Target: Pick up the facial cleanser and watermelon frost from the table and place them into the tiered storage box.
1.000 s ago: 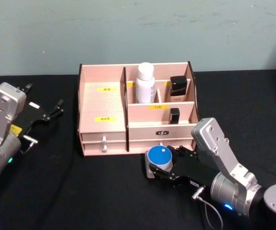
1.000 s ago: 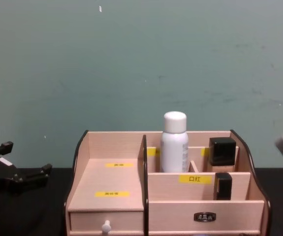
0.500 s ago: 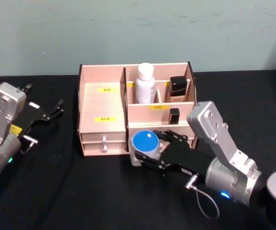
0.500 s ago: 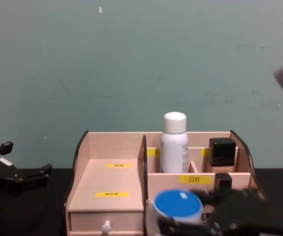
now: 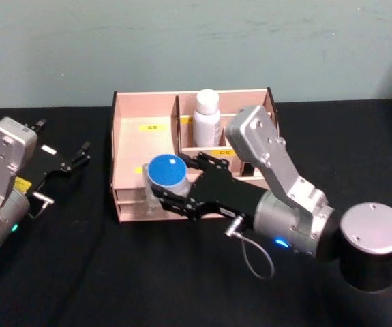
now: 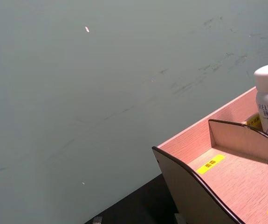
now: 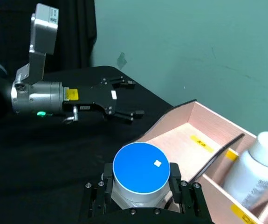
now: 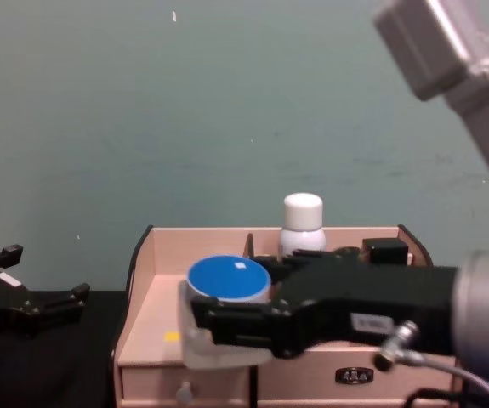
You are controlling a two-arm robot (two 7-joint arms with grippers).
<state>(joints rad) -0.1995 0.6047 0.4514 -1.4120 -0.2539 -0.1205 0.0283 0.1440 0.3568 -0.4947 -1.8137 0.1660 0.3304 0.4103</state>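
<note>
Our right gripper, clamped on the blue-lidded jar, has risen leftward over the tiered storage box. Left gripper stays parked, fingers apart, above the black table; a teal wall stands behind.

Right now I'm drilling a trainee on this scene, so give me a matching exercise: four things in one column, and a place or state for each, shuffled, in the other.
Things:
1. blue-lidded jar
2. white bottle
3. left gripper
4. right gripper

Places or states:
A. open, left of the box, apart from it
B. standing in a rear compartment
C. held over the box's left section
D. shut on a jar

Pairs: 1-C, 2-B, 3-A, 4-D
</note>
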